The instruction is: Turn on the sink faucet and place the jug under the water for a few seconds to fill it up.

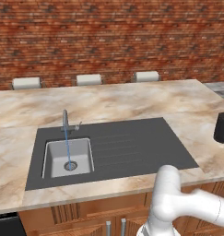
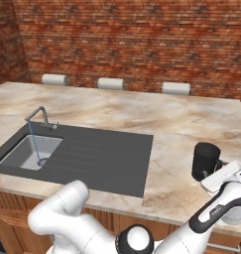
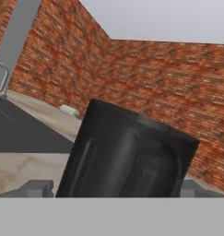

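Note:
The sink faucet (image 1: 66, 120) stands at the back of the sink (image 1: 132, 147), with its lever to the side. A thin stream of water (image 1: 67, 148) falls from the spout to the drain of the light grey basin (image 1: 51, 159). The black jug (image 1: 221, 127) stands upright on the marble counter, well to the right of the sink. My gripper (image 2: 207, 174) is level with the jug (image 2: 206, 158) on its near side. In the hand view the jug (image 3: 127, 154) sits between my two fingertips (image 3: 37, 188), and the gripper (image 3: 113, 189) is open around it.
Three white stool tops (image 1: 89, 79) line the far edge of the counter (image 1: 132, 99) below a brick wall. The ribbed drainboard (image 2: 87, 156) lies between basin and jug. The counter's front edge (image 2: 181, 211) runs just under my hand.

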### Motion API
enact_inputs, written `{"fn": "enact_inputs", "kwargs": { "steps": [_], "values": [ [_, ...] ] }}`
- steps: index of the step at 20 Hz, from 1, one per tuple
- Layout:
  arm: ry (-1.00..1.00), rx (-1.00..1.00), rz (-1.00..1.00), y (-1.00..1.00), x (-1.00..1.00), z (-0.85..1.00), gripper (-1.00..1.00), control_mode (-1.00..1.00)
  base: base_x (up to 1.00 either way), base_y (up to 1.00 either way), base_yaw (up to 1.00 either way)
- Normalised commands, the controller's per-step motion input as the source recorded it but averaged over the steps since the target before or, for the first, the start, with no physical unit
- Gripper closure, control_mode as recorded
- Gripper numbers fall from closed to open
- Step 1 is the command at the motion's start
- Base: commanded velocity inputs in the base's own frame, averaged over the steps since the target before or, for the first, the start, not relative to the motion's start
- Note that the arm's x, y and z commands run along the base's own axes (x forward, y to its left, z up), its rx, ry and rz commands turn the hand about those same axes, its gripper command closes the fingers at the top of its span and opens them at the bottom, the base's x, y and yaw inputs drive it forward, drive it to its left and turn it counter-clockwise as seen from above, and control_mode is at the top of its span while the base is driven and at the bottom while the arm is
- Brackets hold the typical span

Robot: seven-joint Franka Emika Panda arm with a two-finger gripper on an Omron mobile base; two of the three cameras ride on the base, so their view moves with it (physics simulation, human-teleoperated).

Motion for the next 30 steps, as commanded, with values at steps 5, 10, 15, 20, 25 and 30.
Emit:
{"fn": "enact_inputs", "kwargs": {
  "steps": [5, 10, 15, 20, 25, 30],
  "values": [
    [0.00, 0.00, 0.00, 0.31, 0.00, 0.00, -1.00, -1.00, 0.00, 0.00, 0.00],
    [0.03, 0.00, 0.00, 0.30, 0.00, 0.00, -1.00, -1.00, 0.00, 0.00, 0.00],
    [0.04, 0.00, 0.00, 0.33, 0.00, 0.00, 1.00, -1.00, 0.00, 0.00, 0.00],
    [0.03, 0.00, 0.00, 0.24, 0.00, 0.00, 1.00, -1.00, 0.00, 0.00, 0.00],
    [0.00, 0.01, 0.00, 0.19, 0.00, 0.00, 1.00, -1.00, 0.00, 0.00, 0.00],
    [0.00, 0.01, 0.00, 0.20, -0.03, 0.14, 1.00, -1.00, 0.00, 0.00, 0.00]
  ]
}}
